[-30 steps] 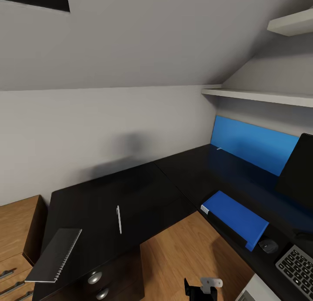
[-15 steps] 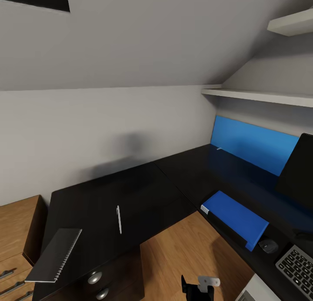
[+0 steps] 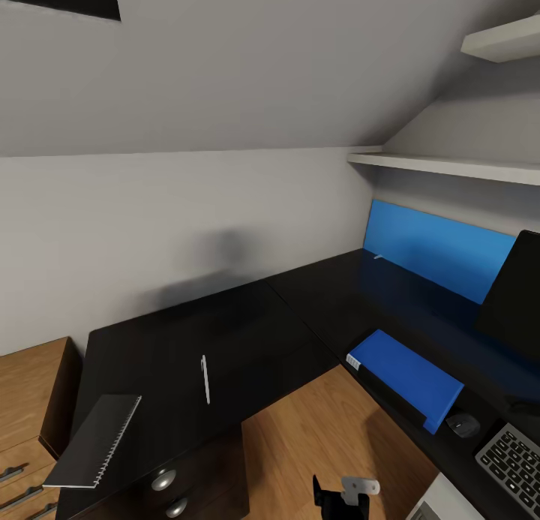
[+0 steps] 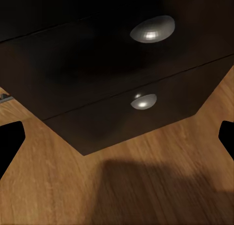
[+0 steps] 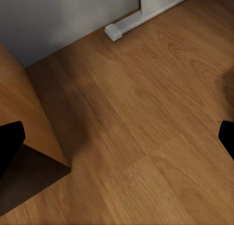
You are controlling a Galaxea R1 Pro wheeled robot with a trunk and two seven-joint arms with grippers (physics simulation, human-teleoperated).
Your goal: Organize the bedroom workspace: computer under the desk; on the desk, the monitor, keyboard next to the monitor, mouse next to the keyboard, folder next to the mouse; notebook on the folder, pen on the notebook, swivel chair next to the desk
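both grippers' jaws spread, empty; folder (image 3: pixel 405 377) already beside mouse (image 3: pixel 463 425); notebook (image 3: pixel 94 441) lies apart, awaiting stacking.

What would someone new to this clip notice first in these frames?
Probably the bright blue rectangular folder lying on the right wing of the black L-shaped desk, just ahead of a small dark mouse. On the left wing, a thin grey spiral notebook overhangs the desk's left edge, with a slim pale pen lying apart from it, further along the top.
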